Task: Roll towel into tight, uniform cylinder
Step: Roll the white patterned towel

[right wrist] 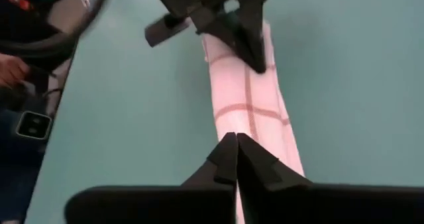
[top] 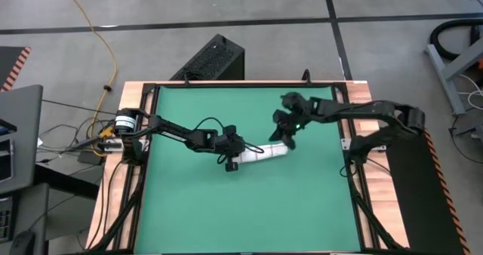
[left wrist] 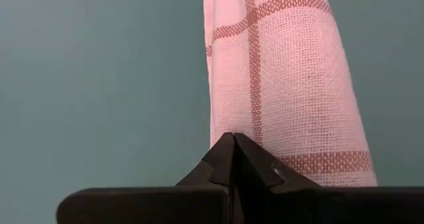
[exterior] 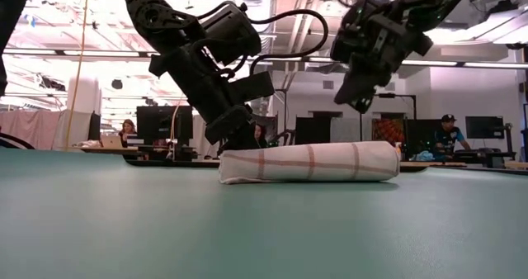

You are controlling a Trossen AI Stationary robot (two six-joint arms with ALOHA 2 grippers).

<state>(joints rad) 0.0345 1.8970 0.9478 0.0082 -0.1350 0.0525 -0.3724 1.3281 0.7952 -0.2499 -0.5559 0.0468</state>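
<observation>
The towel (top: 260, 155) is white with red-brown grid lines. It lies rolled into a short cylinder on the green mat (top: 196, 210), near the mat's middle, and shows from the side in the low view (exterior: 309, 162). My left gripper (top: 231, 158) is shut, with its fingertips (left wrist: 233, 141) at the roll's left end (right wrist: 255, 65). My right gripper (top: 287, 138) is shut and empty. It hangs above the roll's right end, clear of it in the low view (exterior: 359, 101). My left gripper's shut fingers come slanting down from the table's left to beside the roll's left end (exterior: 235, 153). I cannot tell whether they touch the cloth. The roll lies flat on the mat.
The mat covers the table top inside a dark frame (top: 147, 134), with bare mat on all sides of the roll. A black box (top: 211, 59) stands beyond the far edge. People sit at desks in the room behind (exterior: 128, 130).
</observation>
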